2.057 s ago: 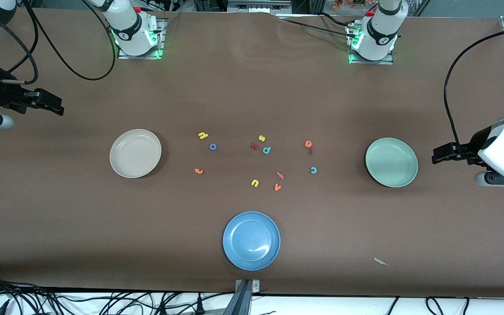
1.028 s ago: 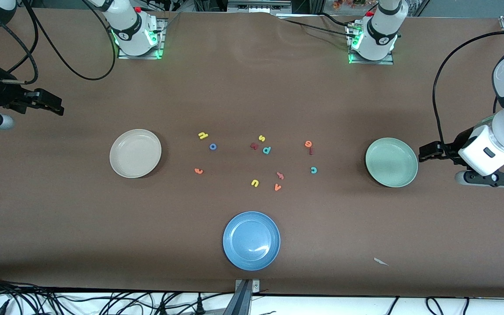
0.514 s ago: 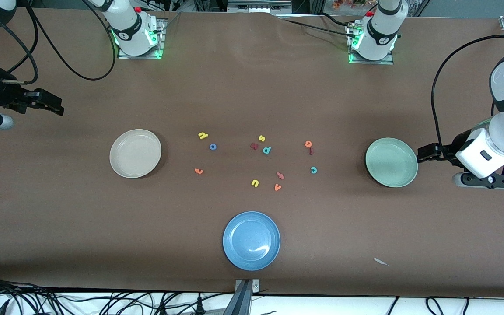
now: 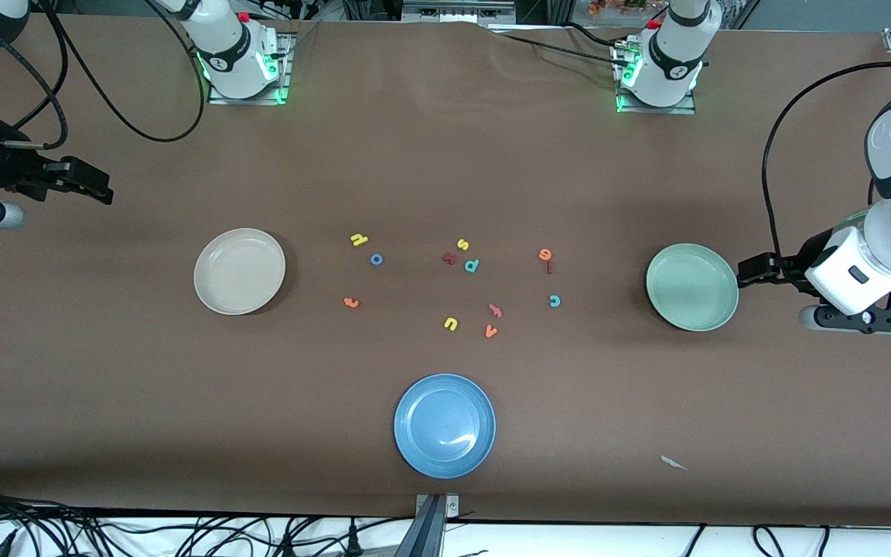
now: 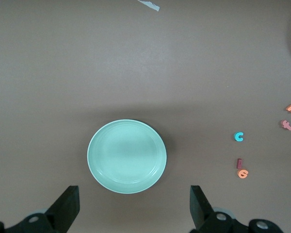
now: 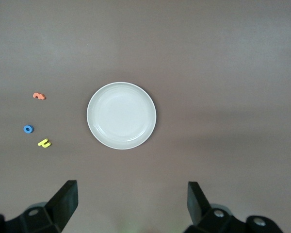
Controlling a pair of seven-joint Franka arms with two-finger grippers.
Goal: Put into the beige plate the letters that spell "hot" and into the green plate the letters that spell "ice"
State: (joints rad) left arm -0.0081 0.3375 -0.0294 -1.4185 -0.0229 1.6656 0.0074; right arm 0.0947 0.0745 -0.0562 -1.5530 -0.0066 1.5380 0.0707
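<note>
The yellow "h" (image 4: pixel 358 239), blue "o" (image 4: pixel 376 259) and orange "t" (image 4: pixel 350 302) lay loose on the brown bench (image 4: pixel 445 155), grouped near the beige plate (image 4: pixel 239 271) on its side toward the middle of the bench, with the "h" farthest from the front camera, the "o" just beside it and the "t" nearest. The beige plate held nothing. The orange "e" (image 4: pixel 544 254) and dark red "i" (image 4: pixel 550 267) lay almost touching each other, and the teal "c" (image 4: pixel 554 301) sat a little nearer the front camera, all three between the middle cluster and the green plate (image 4: pixel 691 287), which was also bare inside. Among the other letters at mid-bench were a yellow "s" (image 4: pixel 462 244), a teal "p" (image 4: pixel 472 265), a yellow "u" (image 4: pixel 450 323) and an orange "v" (image 4: pixel 490 332). A blue plate (image 4: pixel 444 425) rested nearest the front camera. The left end effector (image 4: pixel 749 271) hung released, fingers spread wide, just beside the green plate's rim at the left arm's end of the bench. The right end effector (image 4: pixel 97 188) waited with its fingers equally spread and holding nothing, over bare bench at the right arm's end, well apart from the beige plate.
</note>
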